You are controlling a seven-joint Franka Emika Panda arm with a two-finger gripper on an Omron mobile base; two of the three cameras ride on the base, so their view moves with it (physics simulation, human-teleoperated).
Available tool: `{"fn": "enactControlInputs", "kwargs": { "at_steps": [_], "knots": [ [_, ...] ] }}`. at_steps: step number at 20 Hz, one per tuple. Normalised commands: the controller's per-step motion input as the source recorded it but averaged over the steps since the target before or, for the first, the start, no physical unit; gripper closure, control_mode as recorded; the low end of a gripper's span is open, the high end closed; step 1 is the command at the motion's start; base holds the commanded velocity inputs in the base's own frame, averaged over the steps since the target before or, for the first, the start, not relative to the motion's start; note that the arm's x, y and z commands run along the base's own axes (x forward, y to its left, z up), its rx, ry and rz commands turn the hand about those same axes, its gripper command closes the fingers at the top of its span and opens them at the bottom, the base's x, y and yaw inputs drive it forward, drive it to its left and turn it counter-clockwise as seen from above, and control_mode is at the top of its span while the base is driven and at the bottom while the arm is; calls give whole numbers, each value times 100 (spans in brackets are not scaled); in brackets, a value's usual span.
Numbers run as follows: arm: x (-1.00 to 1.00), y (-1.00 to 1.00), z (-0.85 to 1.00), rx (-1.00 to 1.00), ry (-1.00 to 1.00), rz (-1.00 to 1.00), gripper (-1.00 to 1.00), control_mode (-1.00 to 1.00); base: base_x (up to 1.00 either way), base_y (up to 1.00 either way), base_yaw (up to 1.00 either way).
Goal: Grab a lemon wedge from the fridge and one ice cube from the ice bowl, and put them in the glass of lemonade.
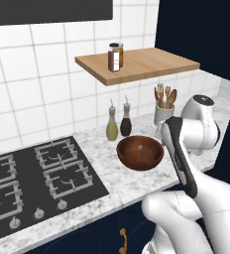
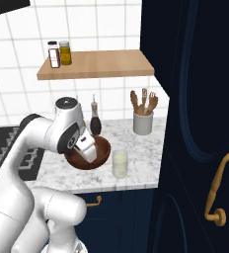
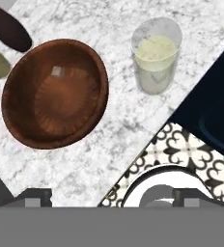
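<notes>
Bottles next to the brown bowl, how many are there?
2. An olive-green bottle and a dark bottle stand side by side behind the ice bowl, by the tiled wall.

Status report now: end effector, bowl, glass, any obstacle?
End effector open, empty, above the counter. Ice bowl holds one ice cube; glass of lemonade upright beside it. Nothing between end effector and bowl.

One bowl point(image 3: 56, 94), one glass point(image 3: 156, 55), two bottles point(image 1: 118, 124), two jars point(image 1: 116, 57).
</notes>
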Motion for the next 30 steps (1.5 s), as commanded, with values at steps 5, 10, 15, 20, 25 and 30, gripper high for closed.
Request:
{"fn": "enactControlInputs", "kwargs": {
  "at_steps": [5,10,15,20,25,30],
  "knots": [
    [-100,12,11,-14,1,9,-100,-100,0,0,0],
    [-52,0,0,-2,-1,22,-100,-100,0,0,0],
    [-1,0,0,0,0,4,-100,-100,0,0,0],
    [-74,0,-9,0,0,0,-100,-100,0,0,0],
    [-100,0,-8,0,-15,-15,-100,-100,0,0,0],
    [24,5,0,0,-6,-4,-100,-100,0,0,0]
  ]
}}
